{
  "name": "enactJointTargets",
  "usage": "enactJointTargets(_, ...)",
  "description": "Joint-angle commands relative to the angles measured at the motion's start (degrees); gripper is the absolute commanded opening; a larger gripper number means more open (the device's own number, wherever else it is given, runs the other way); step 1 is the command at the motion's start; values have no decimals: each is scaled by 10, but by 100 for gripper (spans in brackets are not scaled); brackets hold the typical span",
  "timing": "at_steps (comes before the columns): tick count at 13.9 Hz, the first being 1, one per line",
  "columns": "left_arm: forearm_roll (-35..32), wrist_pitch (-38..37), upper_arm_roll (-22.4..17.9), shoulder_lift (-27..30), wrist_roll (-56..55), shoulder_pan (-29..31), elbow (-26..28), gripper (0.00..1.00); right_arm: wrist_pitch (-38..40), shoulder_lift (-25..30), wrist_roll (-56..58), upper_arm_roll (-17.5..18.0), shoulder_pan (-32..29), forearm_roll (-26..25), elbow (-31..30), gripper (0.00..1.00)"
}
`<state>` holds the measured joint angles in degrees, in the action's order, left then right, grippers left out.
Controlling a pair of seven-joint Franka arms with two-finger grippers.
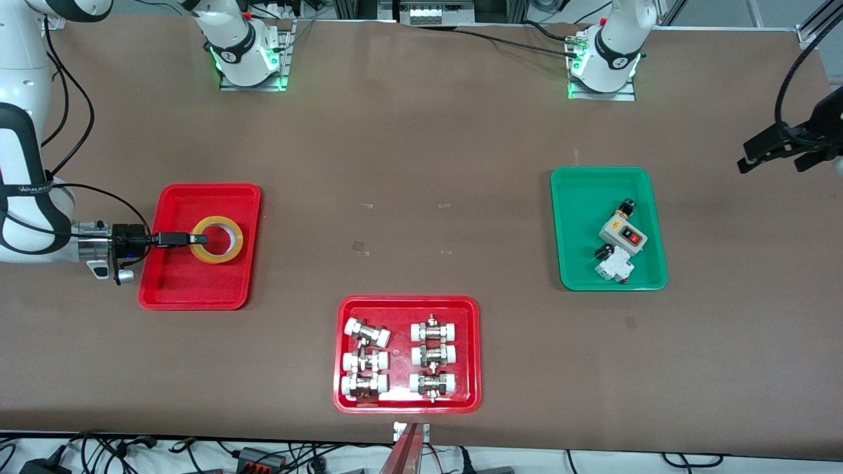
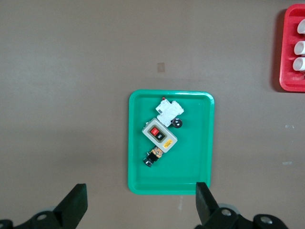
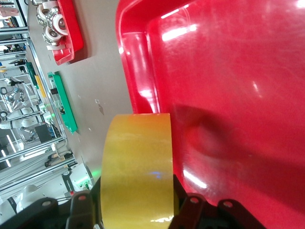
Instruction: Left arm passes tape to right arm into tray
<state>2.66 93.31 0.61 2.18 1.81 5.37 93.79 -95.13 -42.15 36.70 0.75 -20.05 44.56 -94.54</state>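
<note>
The tape [image 1: 217, 239], a yellow roll with a pale core, is low over the plain red tray [image 1: 197, 293] at the right arm's end of the table. My right gripper [image 1: 197, 239] reaches in at a slant from the tray's outer side and is shut on the roll's wall. In the right wrist view the tape [image 3: 138, 162] fills the gap between the black fingers [image 3: 190, 207] above the glossy tray floor [image 3: 228, 71]. Whether the roll touches the floor I cannot tell. My left gripper [image 1: 770, 164] waits high over the left arm's end of the table, open and empty [image 2: 139, 202].
A green tray [image 1: 579, 197] holding a switch box [image 1: 623, 233] and small parts lies toward the left arm's end; the left wrist view shows this green tray [image 2: 136, 179] below that gripper. A red tray [image 1: 407, 403] of white-capped fittings sits nearest the front camera, mid-table.
</note>
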Motion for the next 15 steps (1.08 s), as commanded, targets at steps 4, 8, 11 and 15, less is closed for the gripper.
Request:
enactJointTargets(4,-8,-12,1,14,16,-11,-4,100,6,-4,7,12,-23,-20,8,33)
enactJointTargets(8,-18,-32,7,13,12,-12,-28,100,7,-12,7,12,-32,-20,8,72)
enactJointTargets(11,-25,-77,6,-31,14,-11,-94,100,3,-10,1,12,-30,-40,9,100)
enactJointTargets(15,-40,-97,7,-48,15,-11,-100,100,-61,-1,-1,13,-1,-134,16,100)
